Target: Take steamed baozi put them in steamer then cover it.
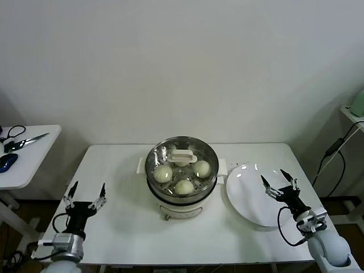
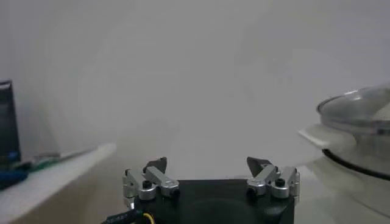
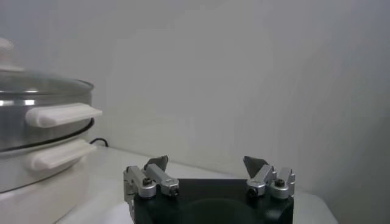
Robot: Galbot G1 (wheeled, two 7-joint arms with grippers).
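Head view shows three baozi (image 1: pixel 182 177) visible inside one steamer (image 1: pixel 154 156), under one cover (image 1: pixel 182 157) sitting on it, mid-table. One empty plate (image 1: pixel 250 196) lies just right of the steamer. Left gripper (image 1: pixel 86 195) hovers well left of the steamer, fingers spread, holding nothing. Right gripper (image 1: pixel 279 182) hangs over the plate, also spread and empty.

Under the round clear glass lid with its white handle (image 1: pixel 181 156), three cream-white dough buns (image 1: pixel 184 186) show; whether a fourth sits beneath the handle cannot be told. In the left wrist view, the picture's edge cuts off the shiny steel steamer basket (image 2: pixel 359 131). The small dark things on the white side table (image 1: pixel 23 159) include scissors and a computer mouse.
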